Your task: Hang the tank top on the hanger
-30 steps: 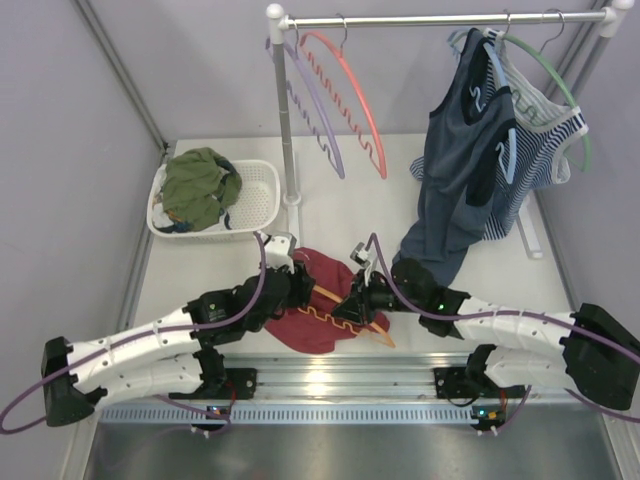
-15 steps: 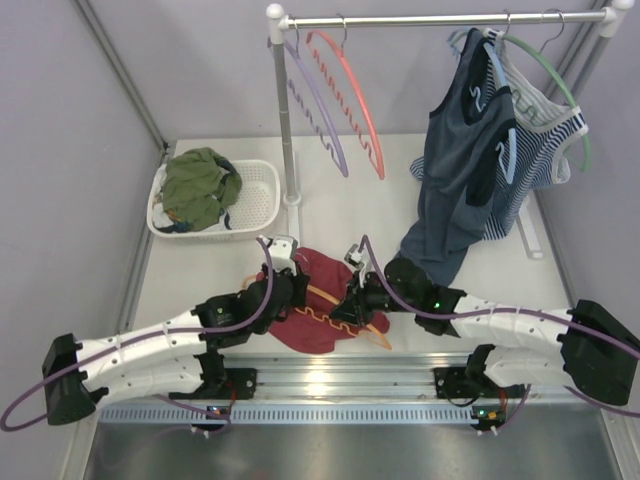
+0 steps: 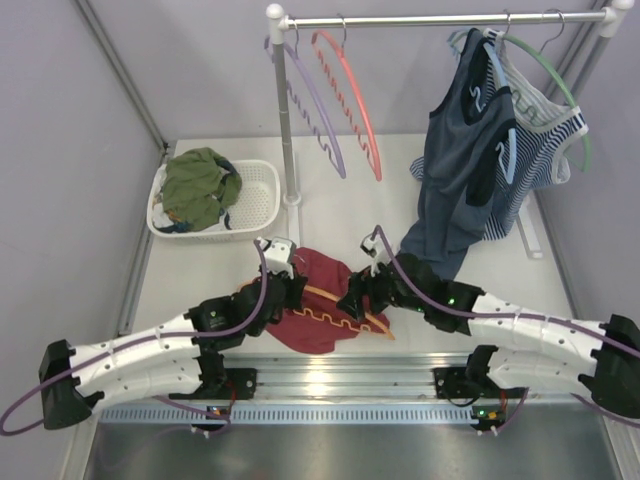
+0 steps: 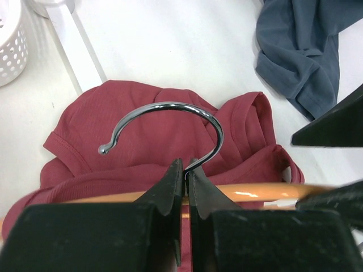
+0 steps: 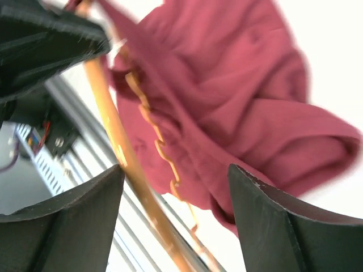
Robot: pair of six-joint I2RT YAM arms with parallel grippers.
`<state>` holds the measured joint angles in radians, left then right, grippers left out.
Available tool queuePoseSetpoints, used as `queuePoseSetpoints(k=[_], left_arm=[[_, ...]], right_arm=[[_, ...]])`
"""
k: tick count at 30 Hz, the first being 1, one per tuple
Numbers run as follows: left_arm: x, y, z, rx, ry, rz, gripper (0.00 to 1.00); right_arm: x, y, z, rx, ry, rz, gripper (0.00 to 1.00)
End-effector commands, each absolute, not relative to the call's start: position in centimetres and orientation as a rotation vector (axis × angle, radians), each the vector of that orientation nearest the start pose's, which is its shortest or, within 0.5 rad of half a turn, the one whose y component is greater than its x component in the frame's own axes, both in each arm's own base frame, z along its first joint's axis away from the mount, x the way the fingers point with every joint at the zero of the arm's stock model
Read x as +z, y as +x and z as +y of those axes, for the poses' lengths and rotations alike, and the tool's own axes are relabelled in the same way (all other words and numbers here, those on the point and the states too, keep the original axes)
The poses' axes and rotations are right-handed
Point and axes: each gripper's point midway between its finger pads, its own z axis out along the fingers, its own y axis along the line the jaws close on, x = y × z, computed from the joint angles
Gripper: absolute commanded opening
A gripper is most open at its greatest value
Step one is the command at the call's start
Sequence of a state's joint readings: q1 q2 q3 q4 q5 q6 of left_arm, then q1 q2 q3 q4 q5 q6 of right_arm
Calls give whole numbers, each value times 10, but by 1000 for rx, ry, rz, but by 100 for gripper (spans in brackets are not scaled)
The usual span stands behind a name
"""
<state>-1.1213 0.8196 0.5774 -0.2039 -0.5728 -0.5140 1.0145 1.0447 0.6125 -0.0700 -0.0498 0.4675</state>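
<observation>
Two claws work over one garment at the near middle of the white worktop (image 3: 330, 200). The tank top (image 3: 318, 300) is dark red, a soft fine-rib knit with stitched hems, lying crumpled in loose folds and touching the worktop. The hanger (image 3: 375, 325) lies across it: a smooth, glossy orange curved bar with a wavy inner bar under it, running from far-left to near-right, and a polished grey metal hook (image 4: 170, 107) resting over the red fabric. Left claw (image 3: 292, 278): jaws pinched narrow on the hook's stem, just where it meets the orange bar. Right claw (image 3: 355, 298): matte black fingers (image 5: 289, 226) spread wide, the orange bar and a fold of red fabric lying between them; contact with either cannot be told. Far left, a white perforated plastic basket (image 3: 262, 205) holds a bunched olive-green garment (image 3: 200, 185). A metal clothes rail (image 3: 440, 18) on white posts spans the far side, carrying a purple hanger (image 3: 310, 100) and a salmon-pink hanger (image 3: 355, 100), both bare with wavy inner bars, then a navy blue top (image 3: 465, 170) whose hem touches the worktop near the right arm, and a blue-white striped top (image 3: 545, 135) on a green hanger (image 3: 565, 95). Ribbed aluminium rails (image 3: 330, 380) edge the near side; plain lavender-grey panels enclose the cell.
</observation>
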Motion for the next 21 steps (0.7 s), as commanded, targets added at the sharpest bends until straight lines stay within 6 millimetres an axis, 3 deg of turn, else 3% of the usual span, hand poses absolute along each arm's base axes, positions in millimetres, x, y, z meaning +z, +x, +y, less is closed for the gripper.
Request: queuePoseSetpoints(k=[1,4,7,15,21], left_arm=[[178,193,-223,-520,237,1939,0],[178,194,-223,-517,237,1938,0],[179,194,-223,-517,239,1937,0],[179,194,-223,-511,246,1936,0],[181,196,-222,-506,234,1930,0]], right_arm=[[171,180,270,745,-407,2122,73],[156,191,239,610,-274,2212,62],[140,189,228,597,-241,2275,58],[115,175,232,644,-291,2377,59],[87,168,238,635,-335,2468,55]])
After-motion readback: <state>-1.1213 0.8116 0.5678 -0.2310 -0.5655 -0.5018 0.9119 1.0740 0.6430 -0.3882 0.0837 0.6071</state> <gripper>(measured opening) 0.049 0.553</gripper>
